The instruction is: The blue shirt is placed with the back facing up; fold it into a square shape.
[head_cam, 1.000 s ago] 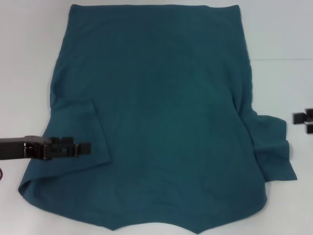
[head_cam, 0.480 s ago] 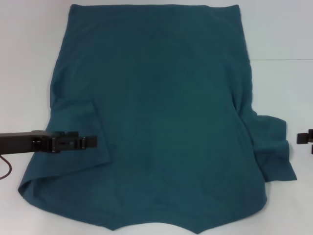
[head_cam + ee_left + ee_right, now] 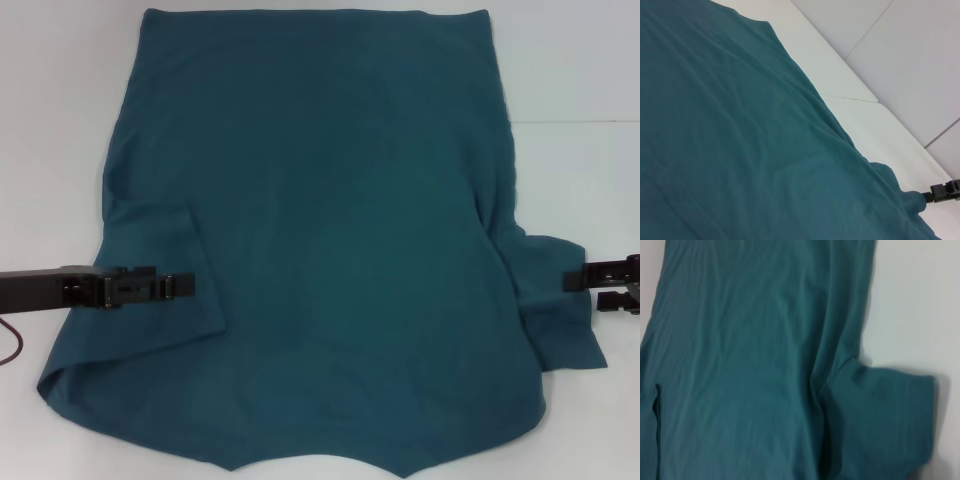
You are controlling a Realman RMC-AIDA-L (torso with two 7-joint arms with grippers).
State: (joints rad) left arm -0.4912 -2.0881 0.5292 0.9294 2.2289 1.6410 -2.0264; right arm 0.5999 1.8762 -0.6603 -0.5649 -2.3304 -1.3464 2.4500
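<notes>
A white table is carrying the work, its bare surface showing along both sides and across the far edge in the head view. A thin seam is running across it on the right. The blue shirt is lying directly on it, spread flat with its plain side up and covering most of the middle. Its left sleeve is lying folded in over the body, while its right sleeve is lying out on the white surface, slightly rumpled.
</notes>
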